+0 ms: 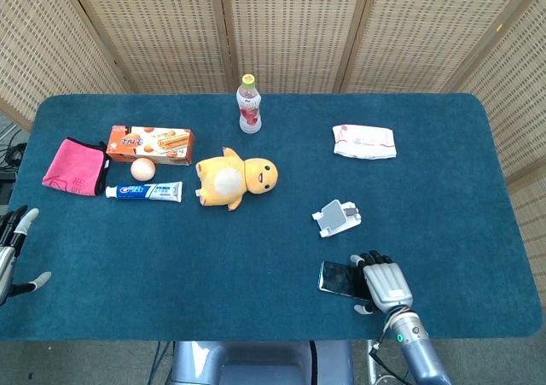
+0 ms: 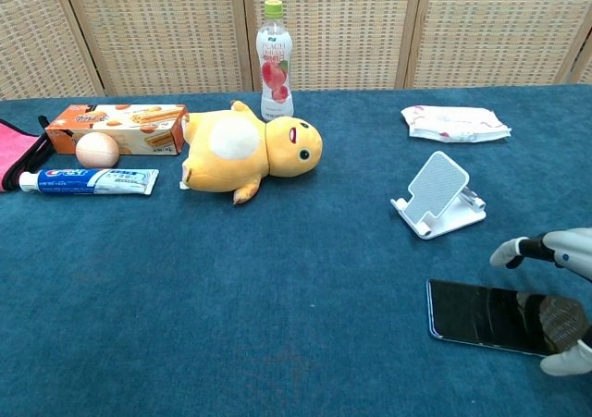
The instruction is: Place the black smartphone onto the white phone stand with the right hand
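The black smartphone (image 1: 336, 277) lies flat on the blue cloth near the front edge, with its left part (image 2: 476, 312) showing in the chest view. The white phone stand (image 1: 337, 217) stands just behind it, its backrest (image 2: 437, 190) tilted and bare. My right hand (image 1: 384, 283) is over the phone's right end and covers it. In the chest view this hand (image 2: 560, 292) has one finger behind the phone and the thumb in front, spread apart; the phone stays flat on the table. My left hand (image 1: 12, 250) hangs open at the table's far left edge.
A yellow plush duck (image 1: 235, 178), a drink bottle (image 1: 249, 104), a biscuit box (image 1: 150, 143), an egg (image 1: 142, 169), toothpaste (image 1: 143, 192) and a pink pouch (image 1: 72, 166) fill the left half. A white packet (image 1: 364, 141) lies behind the stand at the back right.
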Action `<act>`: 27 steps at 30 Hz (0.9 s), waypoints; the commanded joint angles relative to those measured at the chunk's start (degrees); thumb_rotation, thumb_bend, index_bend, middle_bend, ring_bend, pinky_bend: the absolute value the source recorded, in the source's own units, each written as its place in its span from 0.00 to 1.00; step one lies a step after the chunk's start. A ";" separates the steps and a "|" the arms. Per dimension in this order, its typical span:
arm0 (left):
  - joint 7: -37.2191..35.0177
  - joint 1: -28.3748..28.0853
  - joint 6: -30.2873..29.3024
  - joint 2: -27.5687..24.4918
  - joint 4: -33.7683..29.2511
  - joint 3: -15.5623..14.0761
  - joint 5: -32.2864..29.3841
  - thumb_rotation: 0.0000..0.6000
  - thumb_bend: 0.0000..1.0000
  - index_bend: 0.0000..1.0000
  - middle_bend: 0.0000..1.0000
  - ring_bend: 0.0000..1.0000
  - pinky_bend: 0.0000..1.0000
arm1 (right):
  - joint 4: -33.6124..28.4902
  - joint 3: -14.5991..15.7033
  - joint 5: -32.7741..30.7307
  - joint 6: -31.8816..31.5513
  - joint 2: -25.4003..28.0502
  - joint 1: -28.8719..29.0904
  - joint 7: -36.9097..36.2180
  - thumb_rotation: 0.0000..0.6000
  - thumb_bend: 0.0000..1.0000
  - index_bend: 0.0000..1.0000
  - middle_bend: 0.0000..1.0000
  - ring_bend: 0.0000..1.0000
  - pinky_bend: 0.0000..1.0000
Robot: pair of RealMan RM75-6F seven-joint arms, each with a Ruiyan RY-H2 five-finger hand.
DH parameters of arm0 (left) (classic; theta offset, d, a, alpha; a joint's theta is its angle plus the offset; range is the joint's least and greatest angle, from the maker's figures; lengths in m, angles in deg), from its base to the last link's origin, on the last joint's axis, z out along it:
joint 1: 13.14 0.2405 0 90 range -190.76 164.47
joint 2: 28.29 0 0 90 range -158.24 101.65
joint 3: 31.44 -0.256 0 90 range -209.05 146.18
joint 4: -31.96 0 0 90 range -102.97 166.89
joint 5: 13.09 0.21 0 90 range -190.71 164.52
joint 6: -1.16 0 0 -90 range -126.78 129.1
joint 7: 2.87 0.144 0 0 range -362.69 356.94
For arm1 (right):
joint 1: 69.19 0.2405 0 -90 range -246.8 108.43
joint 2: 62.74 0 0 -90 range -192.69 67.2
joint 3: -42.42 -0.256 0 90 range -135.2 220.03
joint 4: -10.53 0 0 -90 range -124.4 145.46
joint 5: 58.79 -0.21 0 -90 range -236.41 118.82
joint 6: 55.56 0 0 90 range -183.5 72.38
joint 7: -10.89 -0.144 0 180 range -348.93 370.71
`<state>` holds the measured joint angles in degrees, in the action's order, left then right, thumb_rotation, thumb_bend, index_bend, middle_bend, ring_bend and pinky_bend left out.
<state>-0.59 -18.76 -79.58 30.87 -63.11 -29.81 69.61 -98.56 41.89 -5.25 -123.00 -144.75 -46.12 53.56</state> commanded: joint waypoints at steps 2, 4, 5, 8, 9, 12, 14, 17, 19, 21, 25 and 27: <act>-0.05 -0.02 0.07 0.05 0.15 -0.03 -0.04 1.00 0.00 0.00 0.00 0.00 0.00 | 0.59 0.02 -1.23 -0.11 -0.89 0.53 0.32 1.00 0.00 0.18 0.21 0.13 0.19; -0.02 -0.08 0.13 0.00 0.01 0.00 -0.07 1.00 0.00 0.00 0.00 0.00 0.00 | 1.22 0.00 -1.74 -0.07 -1.36 0.93 0.77 1.00 0.00 0.18 0.21 0.13 0.19; -0.04 -0.08 0.12 -0.05 -0.10 0.05 -0.16 1.00 0.00 0.00 0.00 0.00 0.00 | 1.65 -0.08 -2.19 -0.10 -1.70 1.15 0.96 1.00 0.00 0.18 0.22 0.13 0.19; -0.18 -0.09 0.13 -0.08 -0.04 0.09 -0.26 1.00 0.00 0.00 0.00 0.00 0.00 | 2.53 -0.34 -3.14 -0.23 -2.39 1.62 1.16 1.00 0.00 0.18 0.22 0.14 0.19; -0.21 -0.10 0.15 -0.09 -0.04 0.10 -0.29 1.00 0.00 0.00 0.00 0.00 0.00 | 2.79 -0.34 -3.30 -0.32 -2.56 1.74 1.30 1.00 0.00 0.18 0.22 0.14 0.20; -0.13 -0.17 0.29 -0.11 -0.10 0.14 -0.44 1.00 0.00 0.00 0.00 0.00 0.00 | 3.59 -0.20 -3.71 -0.39 -3.01 2.13 1.63 1.00 0.00 0.19 0.22 0.14 0.20; -0.06 -0.27 0.52 -0.08 -0.08 0.14 -0.56 1.00 0.00 0.00 0.00 0.00 0.00 | 4.30 -0.14 -3.58 -0.56 -3.48 2.22 1.36 1.00 0.00 0.20 0.23 0.15 0.21; 0.00 -0.35 0.71 -0.08 -0.10 0.15 -0.68 1.00 0.00 0.00 0.00 0.00 0.00 | 5.14 0.03 -3.13 -0.82 -4.01 2.20 0.99 1.00 0.00 0.21 0.24 0.16 0.22; 0.08 -0.37 0.71 -0.05 -0.09 0.15 -0.71 1.00 0.00 0.00 0.00 0.00 0.00 | 6.14 0.24 -2.49 -0.98 -4.55 2.07 0.30 1.00 0.00 0.22 0.26 0.18 0.23; 0.16 -0.36 0.70 0.01 -0.04 0.12 -0.70 1.00 0.00 0.00 0.00 0.00 0.00 | 7.33 0.58 -1.80 -0.91 -5.05 1.96 -0.34 1.00 0.01 0.23 0.27 0.20 0.25; 0.47 -0.50 0.93 0.09 -0.18 0.12 -0.80 1.00 0.00 0.00 0.00 0.00 0.00 | 9.36 0.96 -0.77 -0.25 -5.76 1.92 -1.69 1.00 0.07 0.26 0.31 0.23 0.26; 0.57 -0.54 0.98 0.10 -0.29 0.13 -0.87 1.00 0.00 0.00 0.00 0.00 0.00 | 10.41 1.23 0.70 -1.02 -6.26 1.75 -1.79 1.00 0.13 0.32 0.34 0.25 0.26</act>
<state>-0.02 -19.29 -78.61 30.97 -63.39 -29.67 68.74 -88.79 42.86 -5.46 -123.58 -150.56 -44.23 52.01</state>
